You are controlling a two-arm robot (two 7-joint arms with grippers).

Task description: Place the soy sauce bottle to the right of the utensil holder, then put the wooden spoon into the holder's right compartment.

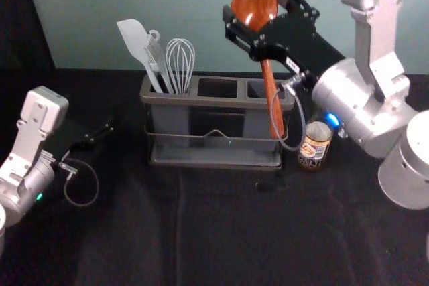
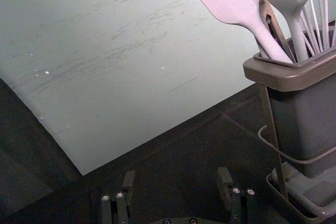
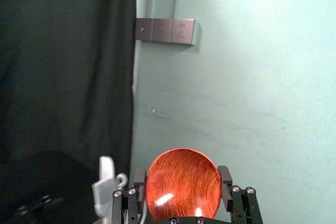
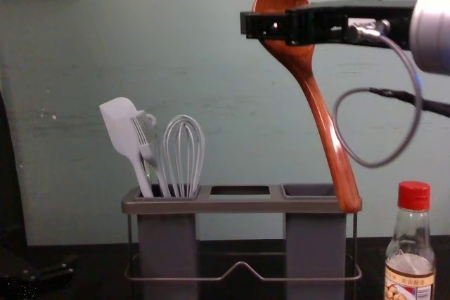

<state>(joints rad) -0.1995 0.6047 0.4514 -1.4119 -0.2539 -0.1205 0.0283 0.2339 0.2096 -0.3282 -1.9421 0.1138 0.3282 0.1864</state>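
My right gripper (image 1: 253, 6) is up above the right part of the utensil holder (image 1: 194, 100), shut on the bowl of the wooden spoon (image 1: 271, 92). In the right wrist view the gripper (image 3: 182, 176) has a finger on either side of the spoon's bowl (image 3: 182, 184). The spoon (image 4: 325, 124) hangs handle down, its end overlapping the front rim by the right compartment (image 4: 308, 190) in the chest view. The soy sauce bottle (image 1: 315, 144) stands upright just right of the holder. My left gripper (image 1: 100, 132) is parked at the left; in its wrist view the gripper (image 2: 176, 181) is open and empty.
A whitish spatula (image 4: 121, 128), a whisk (image 4: 184, 152) and other utensils stand in the holder's left compartment. The middle compartment (image 1: 217, 88) has nothing standing in it. A wall (image 1: 194, 11) rises behind the holder.
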